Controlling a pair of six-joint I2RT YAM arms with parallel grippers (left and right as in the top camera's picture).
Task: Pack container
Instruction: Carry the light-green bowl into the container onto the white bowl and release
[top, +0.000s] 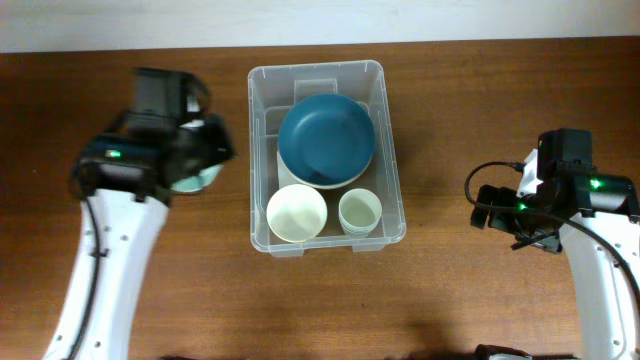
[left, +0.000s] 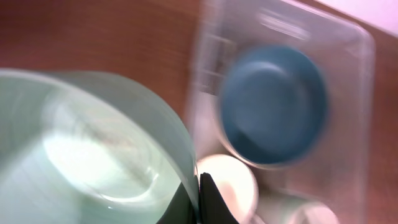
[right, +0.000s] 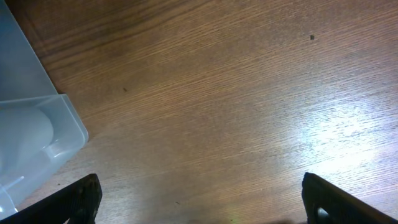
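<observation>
Here, the large clear rectangular plastic container (top: 262, 150) sits in the middle of the brown wooden bench (top: 470, 90), between the two arms. Inside it, a round dark-blue dish (top: 327, 138) fills the far half, lying on a white plate (top: 325, 184) of which only a thin edge shows. In the near half, a cream bowl (top: 297, 213) stands on the robot's left and a smaller pale-green cup (top: 360, 211) on its right, just beside each other.

The left tool (left: 199, 198) is clamped on the rim of a translucent pale-green bowl (left: 81, 149), one finger inside the wall and one outside. From overhead, this bowl is largely hidden beneath the left arm, just to the left of the container and outside it. The bowl is held clear of the bench. The left wrist view is blurred, with the container and its contents smeared on the right.

The right tool (right: 202, 210) has its fingers spread wide with nothing between them, over bare bench to the right of the container. One corner of the container shows at the left edge of the right wrist view.
</observation>
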